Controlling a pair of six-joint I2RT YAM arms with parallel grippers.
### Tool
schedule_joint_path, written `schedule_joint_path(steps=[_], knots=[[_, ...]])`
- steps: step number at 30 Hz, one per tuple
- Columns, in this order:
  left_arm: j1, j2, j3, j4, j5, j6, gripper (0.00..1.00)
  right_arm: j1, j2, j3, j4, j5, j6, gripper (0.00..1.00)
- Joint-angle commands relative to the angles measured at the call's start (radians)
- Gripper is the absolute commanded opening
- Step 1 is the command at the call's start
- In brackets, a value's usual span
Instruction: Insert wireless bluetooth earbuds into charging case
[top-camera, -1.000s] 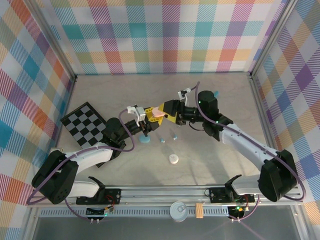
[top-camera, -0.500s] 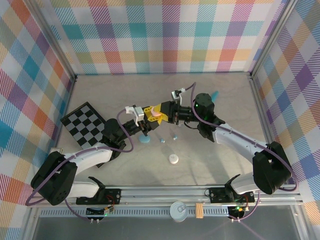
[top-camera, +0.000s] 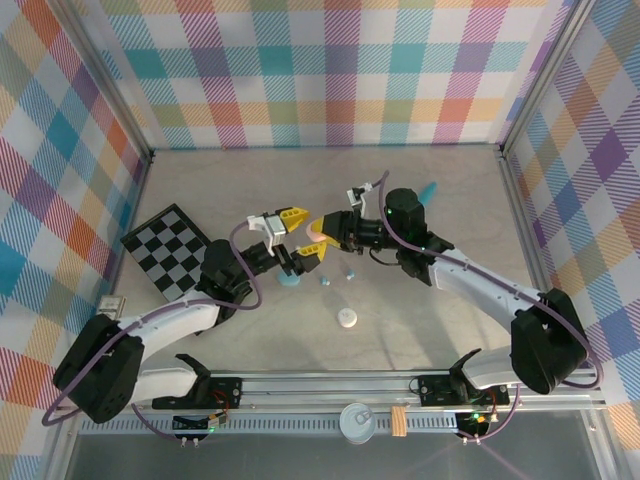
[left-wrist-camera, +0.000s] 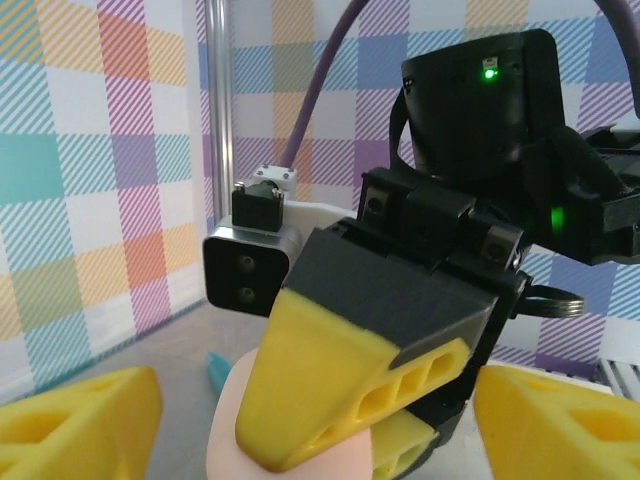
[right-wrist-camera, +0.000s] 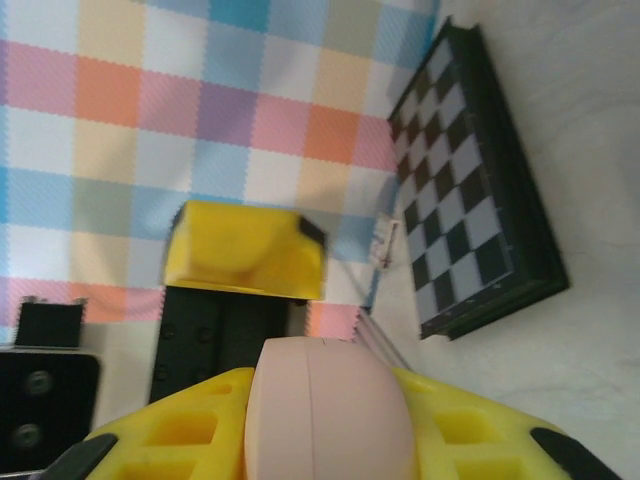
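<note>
Earbuds (top-camera: 325, 281), two tiny pale ones, lie on the surface (top-camera: 420, 330) just below the two arms, a little apart from each other. The pink case (right-wrist-camera: 325, 410) is in the air above them, grasped by the right end effector (top-camera: 322, 233) across its rounded sides, and its lid looks closed. The left end effector (top-camera: 303, 238) is released, with its jaws wide on both sides of the case and not touching it. I judge the case light, hard and smooth, so it can slip out of a grip on the curve; a hold at the widest middle part is safer. The buds are probably very light and roll easily, so each should be pinched gently at the head or the stem
</note>
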Motion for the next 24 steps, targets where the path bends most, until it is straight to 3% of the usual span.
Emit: schedule_joint_path(steps=[1,5,10,19,24], knots=[[-0.006,-0.054,-0.019,-0.136,-0.005,0.081,0.86,-0.033,-0.027,0.037,-0.178,0.112,-0.172,0.18],[-0.026,-0.109,-0.019,-0.364,-0.044,0.2,0.92,-0.084,0.039,0.08,-0.317,0.222,-0.3,0.18],[-0.061,-0.141,-0.006,-0.567,-0.143,0.298,1.0,-0.157,0.222,0.156,-0.358,0.277,-0.369,0.19],[-0.072,-0.117,-0.022,-0.619,-0.233,0.308,1.0,-0.19,0.599,0.392,-0.384,0.332,-0.393,0.21],[-0.072,-0.111,-0.025,-0.622,-0.247,0.302,1.0,-0.194,0.726,0.5,-0.41,0.341,-0.382,0.21]])
